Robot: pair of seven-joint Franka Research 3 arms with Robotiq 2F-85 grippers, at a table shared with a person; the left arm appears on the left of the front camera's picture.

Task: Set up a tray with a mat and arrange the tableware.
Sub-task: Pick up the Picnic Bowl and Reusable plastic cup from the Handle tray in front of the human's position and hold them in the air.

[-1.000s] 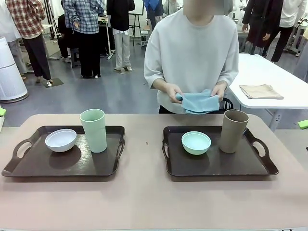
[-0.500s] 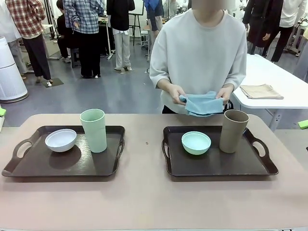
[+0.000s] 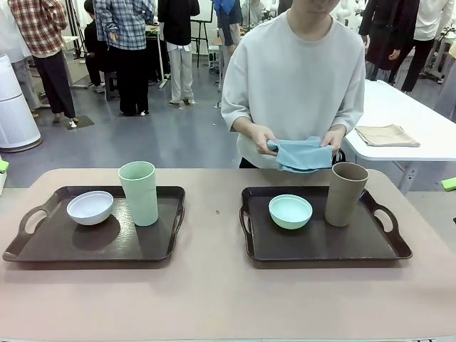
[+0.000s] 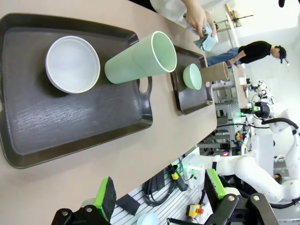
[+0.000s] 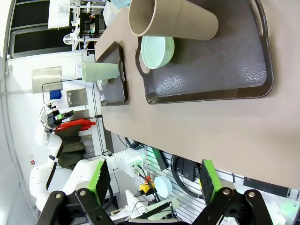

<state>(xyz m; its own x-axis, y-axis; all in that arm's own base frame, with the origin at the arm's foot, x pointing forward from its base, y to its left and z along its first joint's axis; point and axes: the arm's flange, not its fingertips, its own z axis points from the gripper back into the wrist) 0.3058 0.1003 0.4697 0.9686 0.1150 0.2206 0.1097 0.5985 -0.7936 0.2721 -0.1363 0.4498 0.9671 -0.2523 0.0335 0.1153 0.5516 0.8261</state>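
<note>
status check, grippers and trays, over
Left gripper and right gripper open, empty. White bowl, green tumbler on left tray; mint bowl, tan tumbler on right tray. Mat in person's hands, not yet laid.

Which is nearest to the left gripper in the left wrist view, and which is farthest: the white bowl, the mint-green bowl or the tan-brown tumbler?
1. white bowl, on the near tray, closest to the left gripper.
2. mint-green bowl, on the far tray.
3. tan-brown tumbler, just beyond that bowl.

Bright, even indoor light; sharp frames, wrist views wide-angle warped.
</note>
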